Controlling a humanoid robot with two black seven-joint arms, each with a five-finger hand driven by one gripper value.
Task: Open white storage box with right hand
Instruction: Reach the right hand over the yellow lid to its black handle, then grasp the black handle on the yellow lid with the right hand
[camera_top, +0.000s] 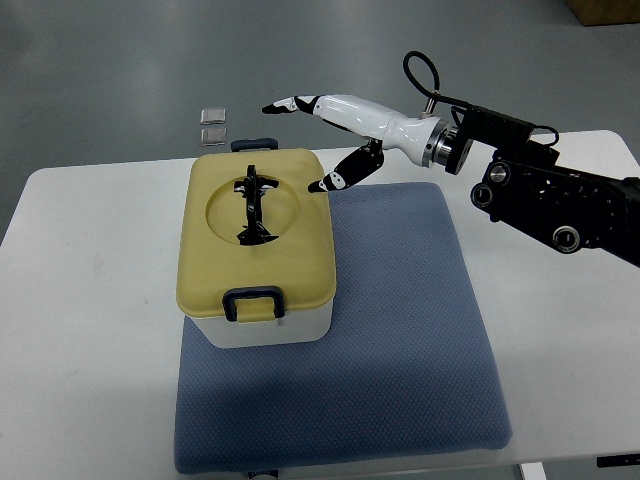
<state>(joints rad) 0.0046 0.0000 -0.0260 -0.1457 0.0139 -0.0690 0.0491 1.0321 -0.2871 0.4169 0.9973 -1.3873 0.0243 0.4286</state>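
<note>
A white storage box (268, 328) with a yellow lid (256, 238) stands on the left part of a blue mat (400, 330). The lid has a black folding handle (254, 208) in a round recess and dark latches at the near side (252, 300) and the far side (254, 145). My right hand (312, 140) comes in from the right and hovers over the box's far right corner. Its fingers (292, 104) are stretched out and its thumb (340, 178) points down beside the lid's right edge. It holds nothing. The lid sits closed on the box.
The white table (90, 330) carries the mat and box. Beyond its far edge, two small grey squares (213, 124) lie on the grey floor. The right arm's black forearm (560, 205) crosses the table's far right corner.
</note>
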